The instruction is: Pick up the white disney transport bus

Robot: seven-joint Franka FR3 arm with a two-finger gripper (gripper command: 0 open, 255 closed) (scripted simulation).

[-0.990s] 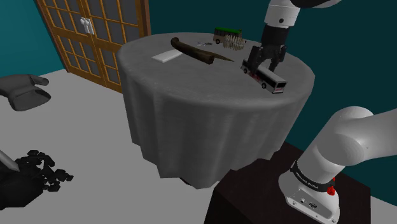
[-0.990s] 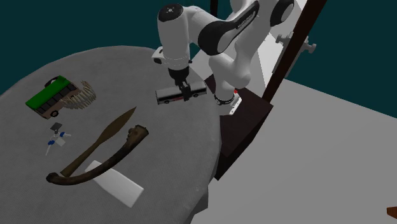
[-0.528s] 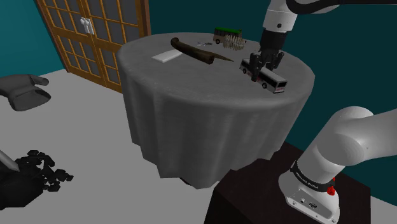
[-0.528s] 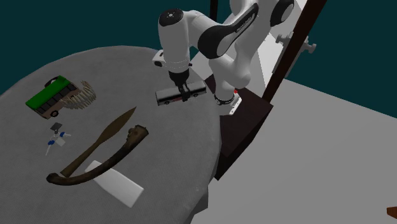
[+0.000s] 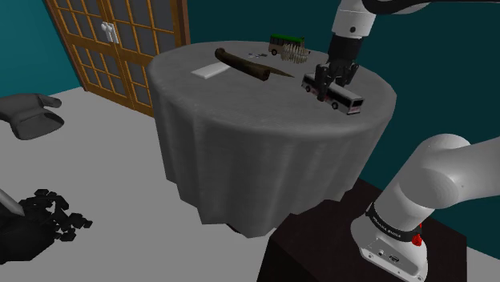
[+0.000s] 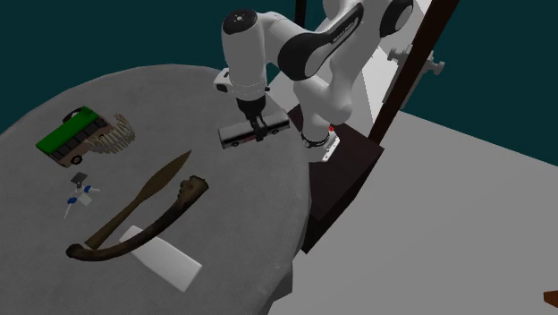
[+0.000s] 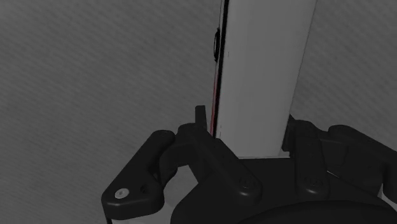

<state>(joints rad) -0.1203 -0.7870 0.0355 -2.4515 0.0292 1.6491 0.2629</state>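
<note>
Now | jaws clamped on white bus | round grey-clothed table | teal walls, wooden glazed doors

Round the white bus in my gripper the grey cloth lies bare — green bus, brown curved piece and white card sit well apart.

The transport bus is sitting at the edge of the table nearest the stand. In the second exterior view, another bus is lying far left and a flat sheet nearest the camera.
</note>
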